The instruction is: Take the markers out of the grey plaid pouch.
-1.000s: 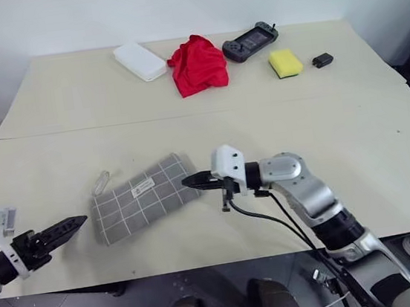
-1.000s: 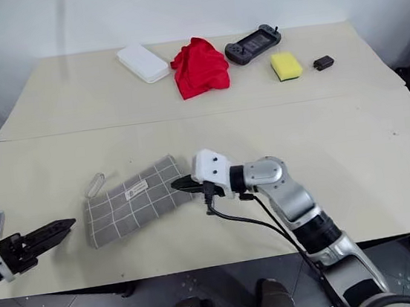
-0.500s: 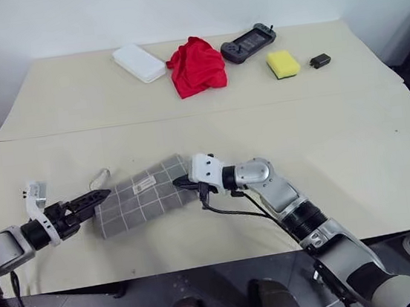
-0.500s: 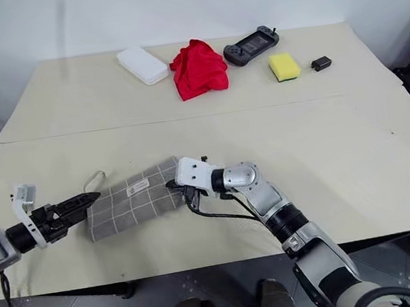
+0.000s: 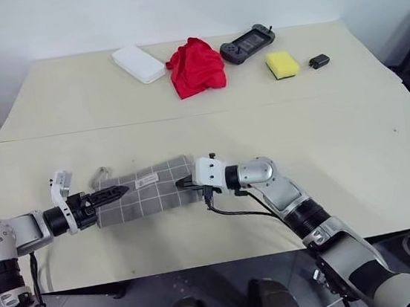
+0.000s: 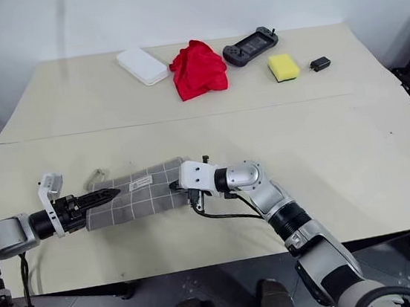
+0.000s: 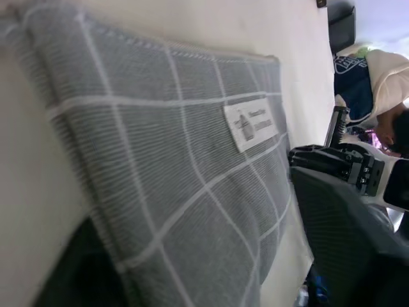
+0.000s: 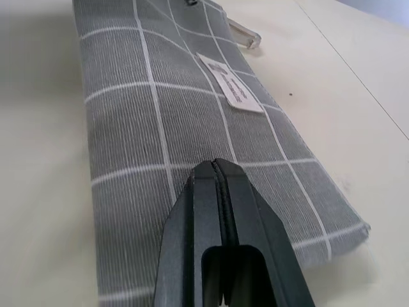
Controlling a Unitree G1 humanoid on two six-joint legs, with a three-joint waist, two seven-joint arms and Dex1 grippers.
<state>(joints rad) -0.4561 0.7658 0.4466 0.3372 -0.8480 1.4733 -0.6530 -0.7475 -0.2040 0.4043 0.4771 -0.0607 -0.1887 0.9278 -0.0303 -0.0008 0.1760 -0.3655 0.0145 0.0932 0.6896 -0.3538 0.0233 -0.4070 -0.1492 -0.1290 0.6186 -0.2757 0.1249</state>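
Grey plaid pouch (image 5: 146, 193) lies flat, long axis left-right

Even, diffuse overhead light; head views bright and sharp, no glare. Soft, short shadows under the arms on the desk (image 5: 384, 146). Left wrist view: near claw fingers (image 7: 83, 268) dark and out of focus. Right wrist view: grey plaid pouch (image 8: 192, 121) crisp, far edge softens

The left pincer (image 5: 114, 191) reaches in low from the left, fingers wide apart. The right pincer (image 5: 184, 181) points leftward, fingers pressed together.
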